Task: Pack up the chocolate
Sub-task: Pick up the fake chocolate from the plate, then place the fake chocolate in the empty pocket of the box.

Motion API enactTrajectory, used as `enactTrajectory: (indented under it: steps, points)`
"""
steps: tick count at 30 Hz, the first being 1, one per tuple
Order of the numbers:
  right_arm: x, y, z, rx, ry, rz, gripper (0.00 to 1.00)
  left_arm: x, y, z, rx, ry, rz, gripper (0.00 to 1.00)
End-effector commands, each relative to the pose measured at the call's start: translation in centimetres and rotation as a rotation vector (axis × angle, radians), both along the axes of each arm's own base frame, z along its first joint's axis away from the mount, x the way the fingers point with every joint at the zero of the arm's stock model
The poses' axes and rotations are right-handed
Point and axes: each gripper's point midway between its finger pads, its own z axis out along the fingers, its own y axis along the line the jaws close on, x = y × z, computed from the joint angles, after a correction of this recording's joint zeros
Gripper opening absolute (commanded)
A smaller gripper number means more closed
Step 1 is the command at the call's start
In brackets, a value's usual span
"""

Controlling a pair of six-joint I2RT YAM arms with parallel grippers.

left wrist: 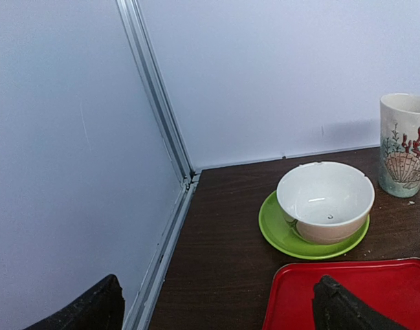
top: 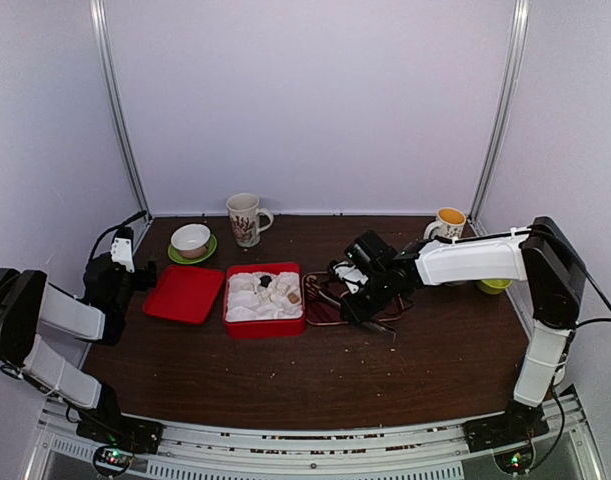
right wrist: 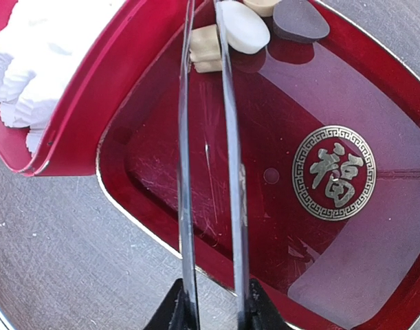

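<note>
Right gripper [right wrist: 215, 315] pinches the tweezers [right wrist: 235, 192], blades narrowly apart — cream chocolate piece [right wrist: 204, 49] between the tips ahead. Squeeze gently, lift straight — avoid crushing.

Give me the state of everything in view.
Box: open, few chocolates inside.
Lid: off, lying left of box.
Dish: holds loose chocolates.
Bowl: upright on saucer.
Shell mug: upright.
Right mug: upright.
Left gripper: open, empty.
Right gripper: holding tweezers, tips astride a cream piece.

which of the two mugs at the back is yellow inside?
The short white mug at back right. The tall mug with the shell and coral print, back left, looks pale inside.
</note>
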Motion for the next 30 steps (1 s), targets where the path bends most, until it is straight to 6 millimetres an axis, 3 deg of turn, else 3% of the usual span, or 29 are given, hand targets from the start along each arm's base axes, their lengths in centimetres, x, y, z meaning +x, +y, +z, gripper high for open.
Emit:
enactTrajectory:
  steps: [1, 7, 16, 23, 30]
  points:
    - [0.4, -0.2, 2.5, 0.024, -0.071, -0.010, 0.25, 0.1, 0.1, 0.8, 0.004, -0.031, -0.003, 0.98]
    - [-0.2, -0.8, 4.1, 0.066, -0.113, -0.010, 0.25, 0.1, 0.1, 0.8, 0.004, -0.032, -0.003, 0.98]
    - [-1.0, 0.7, 7.6, 0.176, -0.184, 0.041, 0.24, 0.1, 0.1, 0.8, 0.003, -0.032, -0.004, 0.98]
    - [-2.6, 4.4, 9.0, 0.265, -0.171, 0.121, 0.24, 0.0, 0.1, 0.8, 0.004, -0.031, -0.002, 0.98]
    - [-3.4, 8.5, 8.5, 0.291, -0.152, 0.193, 0.24, 0.0, 0.1, 0.8, 0.003, -0.031, -0.003, 0.98]
